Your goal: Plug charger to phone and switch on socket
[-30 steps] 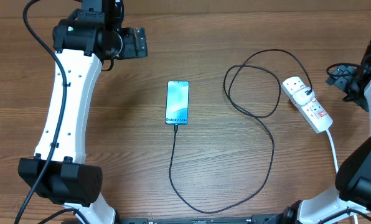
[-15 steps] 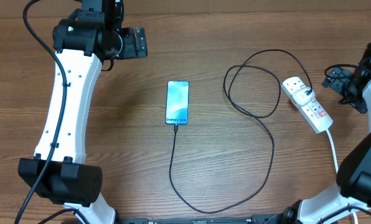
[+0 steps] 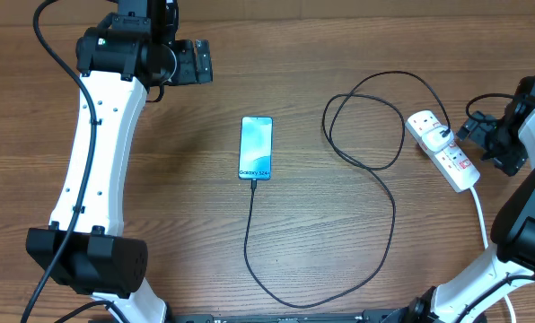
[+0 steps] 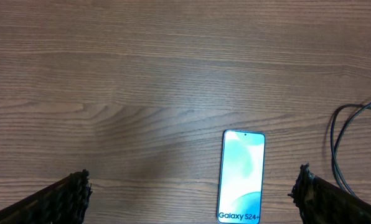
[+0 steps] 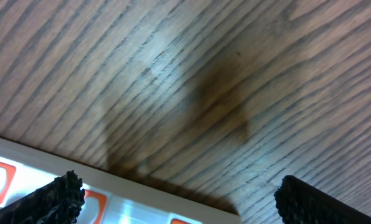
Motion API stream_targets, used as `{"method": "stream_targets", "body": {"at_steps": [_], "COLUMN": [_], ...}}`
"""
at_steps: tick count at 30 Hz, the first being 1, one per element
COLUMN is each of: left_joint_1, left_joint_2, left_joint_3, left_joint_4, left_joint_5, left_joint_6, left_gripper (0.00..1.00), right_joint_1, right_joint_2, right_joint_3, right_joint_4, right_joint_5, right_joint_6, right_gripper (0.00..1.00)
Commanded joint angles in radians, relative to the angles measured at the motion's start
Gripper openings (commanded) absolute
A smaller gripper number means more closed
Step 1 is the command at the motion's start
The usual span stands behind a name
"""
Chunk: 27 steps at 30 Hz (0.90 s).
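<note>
The phone (image 3: 256, 148) lies flat mid-table with its "Galaxy S24+" band at the near end; it also shows in the left wrist view (image 4: 240, 176). The charger cable (image 3: 375, 193) runs from the phone's near end, curves round and loops up to the white plug in the white socket strip (image 3: 444, 150). The strip's edge with red switches fills the bottom left of the right wrist view (image 5: 42, 183). My right gripper (image 3: 485, 136) is open, just right of the strip and low over it. My left gripper (image 3: 200, 61) is open and empty, up at the far left.
The strip's thick white cord (image 3: 480, 211) runs toward the near right edge. A cable loop (image 4: 344, 146) shows at the right of the left wrist view. Bare wood table (image 3: 160, 197) lies left of the phone.
My right gripper has moved left and down toward the socket strip. The left arm, phone and cable have not moved.
</note>
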Motion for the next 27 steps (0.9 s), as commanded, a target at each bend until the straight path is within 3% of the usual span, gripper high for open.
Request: {"method": "stream_targets", "body": {"at_steps": [1, 27], "left_joint_1": [-0.001, 0.0], "left_joint_2": [0.003, 0.003], "left_joint_3": [-0.003, -0.003], "left_joint_4": [0.0, 0.0], "left_joint_5": [-0.014, -0.013], "left_joint_6": [-0.009, -0.009], "left_gripper": [1.0, 1.0], "right_joint_1": [-0.002, -0.002], "right_joint_2": [0.012, 0.014], "right_joint_3": [-0.003, -0.003], "right_joint_4": [-0.005, -0.076], "right_joint_5": [-0.032, -0.04], "right_joint_6": [-0.001, 0.03], "right_gripper": [1.0, 1.0]}}
